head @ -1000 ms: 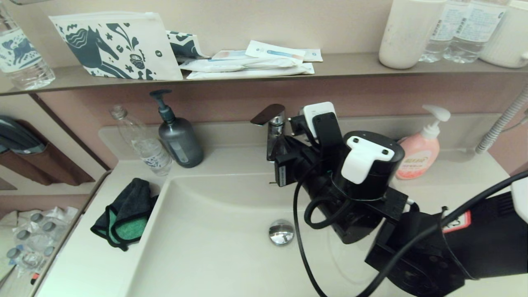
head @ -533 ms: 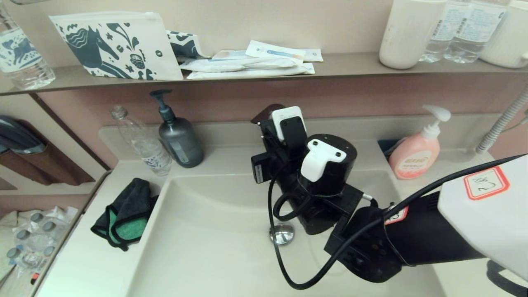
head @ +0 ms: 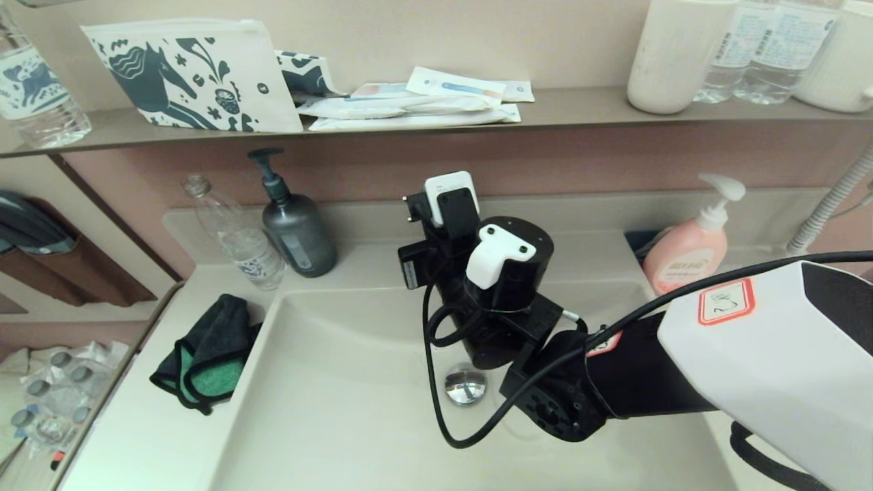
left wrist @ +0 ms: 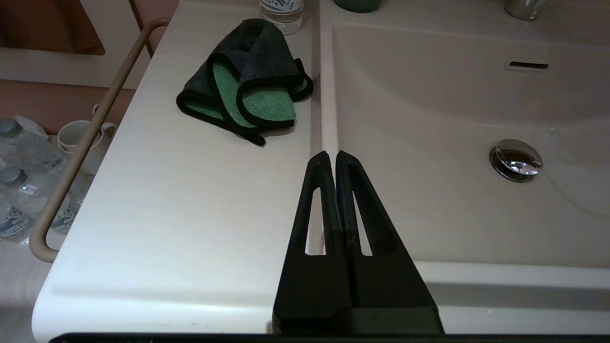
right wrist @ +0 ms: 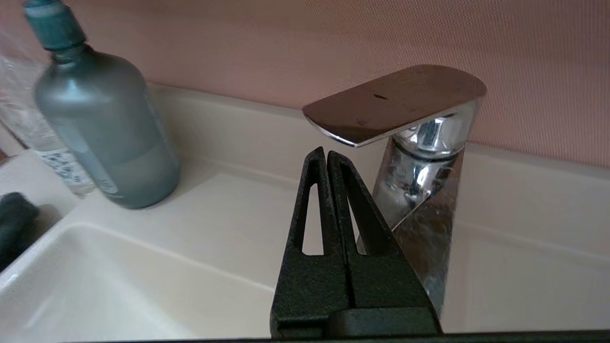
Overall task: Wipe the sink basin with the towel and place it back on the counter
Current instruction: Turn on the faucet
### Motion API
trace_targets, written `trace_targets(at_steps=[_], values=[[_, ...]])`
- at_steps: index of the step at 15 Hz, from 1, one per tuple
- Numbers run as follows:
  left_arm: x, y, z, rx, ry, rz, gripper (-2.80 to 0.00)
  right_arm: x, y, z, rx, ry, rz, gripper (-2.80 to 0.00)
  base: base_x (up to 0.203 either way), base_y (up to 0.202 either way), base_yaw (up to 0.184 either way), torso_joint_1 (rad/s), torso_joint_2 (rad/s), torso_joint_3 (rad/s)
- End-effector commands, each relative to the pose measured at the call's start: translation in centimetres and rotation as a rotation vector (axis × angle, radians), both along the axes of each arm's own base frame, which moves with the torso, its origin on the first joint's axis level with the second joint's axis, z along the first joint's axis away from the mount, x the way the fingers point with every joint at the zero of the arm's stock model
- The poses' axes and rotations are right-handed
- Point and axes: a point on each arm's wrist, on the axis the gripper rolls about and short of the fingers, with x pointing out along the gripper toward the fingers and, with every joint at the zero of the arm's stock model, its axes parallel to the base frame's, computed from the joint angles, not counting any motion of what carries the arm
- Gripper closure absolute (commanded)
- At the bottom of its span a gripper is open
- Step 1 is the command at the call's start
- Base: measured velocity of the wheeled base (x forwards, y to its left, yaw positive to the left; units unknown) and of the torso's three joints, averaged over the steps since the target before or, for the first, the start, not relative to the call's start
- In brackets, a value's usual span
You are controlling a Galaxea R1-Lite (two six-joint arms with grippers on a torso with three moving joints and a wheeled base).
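Note:
The dark towel (head: 204,361), folded with its green face showing, lies on the off-white counter (head: 136,436) just left of the sink basin (head: 354,409). In the left wrist view the towel (left wrist: 248,81) is ahead of my left gripper (left wrist: 332,155), which is shut and empty above the basin's left rim. My right arm (head: 508,273) reaches across the basin and hides its own fingers in the head view. The right gripper (right wrist: 325,153) is shut and empty, its tips just under the chrome faucet handle (right wrist: 395,102). The drain plug (head: 465,385) and the overflow slit (left wrist: 526,65) both show.
A grey pump bottle (head: 297,232) and a clear plastic bottle (head: 235,239) stand at the counter's back left. A pink soap dispenser (head: 689,252) is at the back right. The brown-grey shelf (head: 580,109) above carries a pouch, packets, cups and bottles. A rail (left wrist: 86,138) runs along the counter's left side.
My right arm has swung leftward and toward the back of the basin, and its wrist now covers the faucet in the head view. The towel has not moved.

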Motion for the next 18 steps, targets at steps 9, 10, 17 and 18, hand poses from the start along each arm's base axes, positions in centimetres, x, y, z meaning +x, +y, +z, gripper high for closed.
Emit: trace_targets(at_steps=[9, 10, 17, 18], values=[[0.0, 0.0, 0.0, -0.001, 0.001, 0.001, 0.00, 1.5, -0.6, 2.4, 0.069, -0.069, -0.033, 0.00, 0.000, 0.000, 0.000, 0.000, 0.00, 0.000], [0.0, 0.0, 0.0, -0.001, 0.001, 0.001, 0.00, 1.5, -0.6, 2.4, 0.070, -0.069, -0.034, 0.00, 0.000, 0.000, 0.000, 0.000, 0.00, 0.000], [0.0, 0.0, 0.0, -0.001, 0.001, 0.003, 0.00, 1.1, -1.0, 3.9, 0.098, -0.091, -0.035, 0.00, 0.000, 0.000, 0.000, 0.000, 0.00, 0.000], [0.0, 0.0, 0.0, -0.001, 0.001, 0.001, 0.00, 1.0, -1.1, 4.0, 0.100, -0.091, -0.036, 0.00, 0.000, 0.000, 0.000, 0.000, 0.00, 0.000]])
